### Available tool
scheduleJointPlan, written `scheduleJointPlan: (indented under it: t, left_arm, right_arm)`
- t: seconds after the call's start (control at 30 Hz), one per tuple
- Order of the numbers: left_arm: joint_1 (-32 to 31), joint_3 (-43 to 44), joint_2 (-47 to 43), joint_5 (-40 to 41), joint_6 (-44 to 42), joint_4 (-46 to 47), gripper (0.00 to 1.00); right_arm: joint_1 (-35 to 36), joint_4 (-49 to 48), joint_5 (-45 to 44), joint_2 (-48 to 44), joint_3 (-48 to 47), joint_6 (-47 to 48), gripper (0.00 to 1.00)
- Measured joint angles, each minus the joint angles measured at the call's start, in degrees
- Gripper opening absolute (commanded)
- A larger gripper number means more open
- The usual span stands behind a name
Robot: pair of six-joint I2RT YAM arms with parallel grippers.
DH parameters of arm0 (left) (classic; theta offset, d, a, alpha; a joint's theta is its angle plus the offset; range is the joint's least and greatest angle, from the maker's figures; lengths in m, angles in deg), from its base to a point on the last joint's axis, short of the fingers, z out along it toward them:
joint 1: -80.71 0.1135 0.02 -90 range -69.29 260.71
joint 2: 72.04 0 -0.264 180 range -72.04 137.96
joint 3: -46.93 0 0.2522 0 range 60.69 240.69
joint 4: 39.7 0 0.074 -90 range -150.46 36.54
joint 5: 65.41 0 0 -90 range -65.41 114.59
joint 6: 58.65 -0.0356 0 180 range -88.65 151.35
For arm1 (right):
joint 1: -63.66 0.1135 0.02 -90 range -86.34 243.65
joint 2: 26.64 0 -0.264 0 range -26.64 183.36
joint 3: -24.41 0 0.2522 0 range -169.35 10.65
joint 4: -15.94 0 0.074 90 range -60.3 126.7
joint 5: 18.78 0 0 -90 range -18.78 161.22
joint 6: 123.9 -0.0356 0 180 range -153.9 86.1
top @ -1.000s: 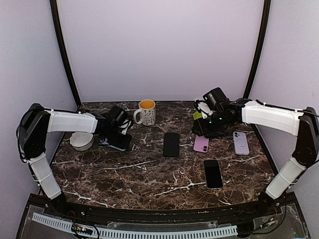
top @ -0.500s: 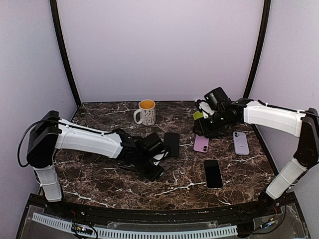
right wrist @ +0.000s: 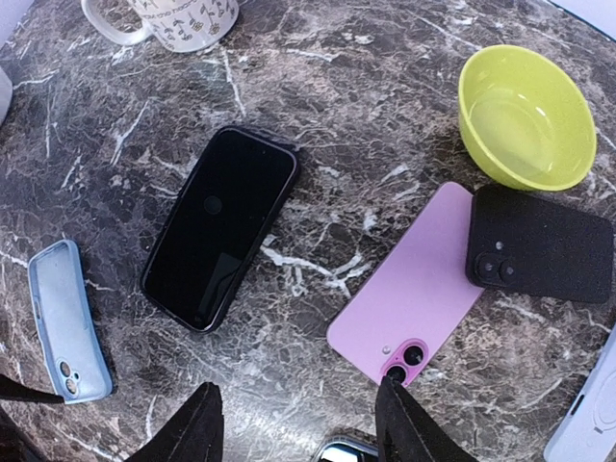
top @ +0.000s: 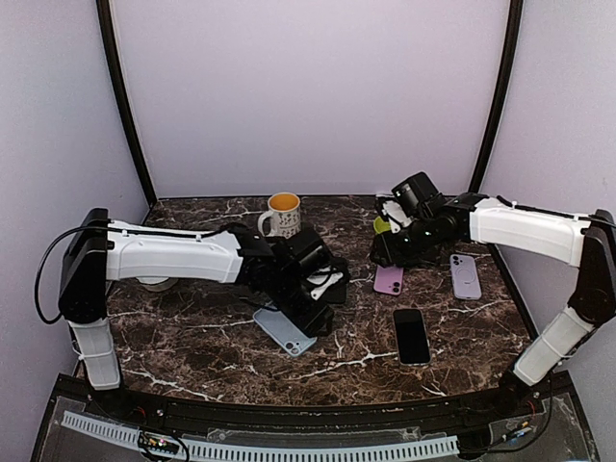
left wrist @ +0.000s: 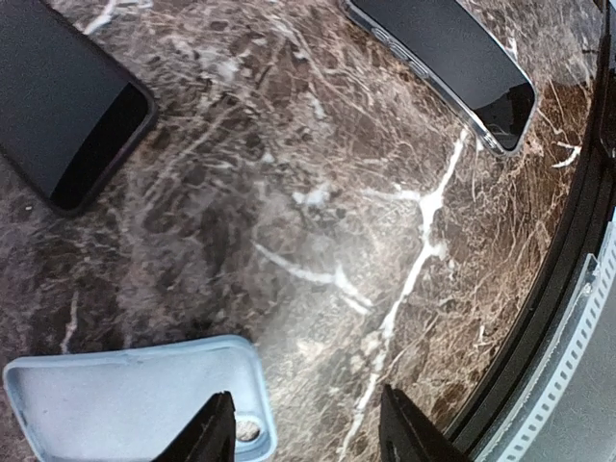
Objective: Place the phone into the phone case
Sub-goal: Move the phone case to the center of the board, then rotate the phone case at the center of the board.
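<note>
A light blue phone case point(top: 284, 330) lies inside-up on the marble table, also seen in the left wrist view point(left wrist: 135, 395) and the right wrist view point(right wrist: 63, 332). My left gripper point(top: 316, 318) hovers low beside the case's camera-hole end, open point(left wrist: 308, 433), with the case's corner and bare marble between its fingers. A black phone point(top: 332, 279) lies screen-up just behind it point(right wrist: 221, 226). My right gripper point(top: 390, 252) is open point(right wrist: 298, 423) above the table between the black phone and a pink phone point(right wrist: 414, 289), holding nothing.
Another dark-screened phone point(top: 411, 336) lies front right point(left wrist: 448, 63). A lavender phone back point(top: 466, 276), a black case point(right wrist: 539, 245), a green bowl point(right wrist: 525, 115) and a mug point(top: 281, 217) stand behind. A white bowl point(top: 154, 284) sits at the left, partly hidden.
My left arm swung from the left rear to the table's centre and its jaws opened. The light blue case now lies on the marble beside them. The right arm stayed put.
</note>
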Motion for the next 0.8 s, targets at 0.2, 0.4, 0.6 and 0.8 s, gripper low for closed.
scheduleJointPlan:
  t: [0.2,0.4,0.6,0.8]
  left_arm:
    - [11.37,-2.08,-4.04,0.92,-0.26,-0.42,0.36]
    - [20.52,-3.54,-4.17,2.89,-1.11,2.08,0.21]
    - [20.59,-0.26,1.79,1.99,-4.52,3.69,0.11]
    - [20.59,0.37,7.54,0.63,-7.30,3.72,0.09]
  right_arm:
    - [6.01,-2.84,2.49,0.02,2.95,-1.33,0.40]
    - [15.80,-9.90,7.80,0.42,7.17,-1.92,0.19]
    - [26.34,-17.38,13.35,6.36,7.37,1.81,0.10]
    - [30.80,-18.25,15.58,16.59,1.92,5.68,0.08]
